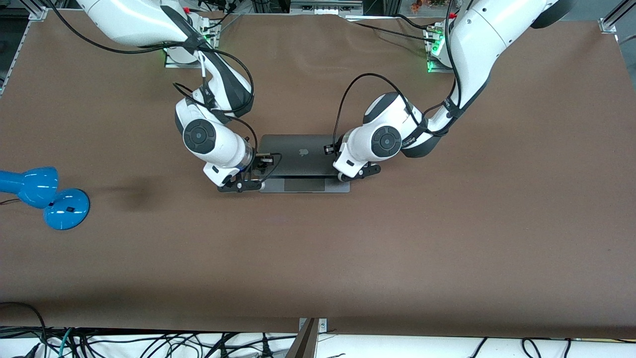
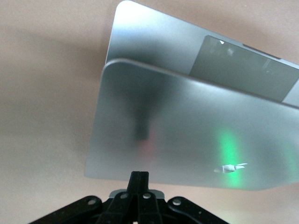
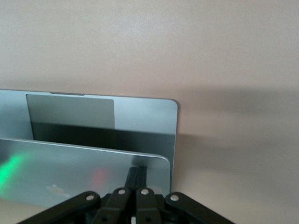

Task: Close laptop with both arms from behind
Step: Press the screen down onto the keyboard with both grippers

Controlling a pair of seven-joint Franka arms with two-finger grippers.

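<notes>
The space-grey laptop [image 1: 298, 154] sits mid-table, its lid with the silvery apple logo tilted low over the base, trackpad [image 1: 304, 185] still showing. My left gripper [image 1: 358, 172] is shut, fingertips against the back of the lid at the corner toward the left arm's end; in the left wrist view the shut gripper [image 2: 139, 176] meets the lid [image 2: 187, 140]. My right gripper [image 1: 243, 184] is shut against the lid's corner toward the right arm's end; in the right wrist view the shut gripper [image 3: 137, 173] touches the lid [image 3: 70, 172] above the base [image 3: 145, 116].
A blue desk lamp [image 1: 44, 196] lies on the brown table cloth [image 1: 447, 238] at the right arm's end of the table. Cables hang under the table's front edge.
</notes>
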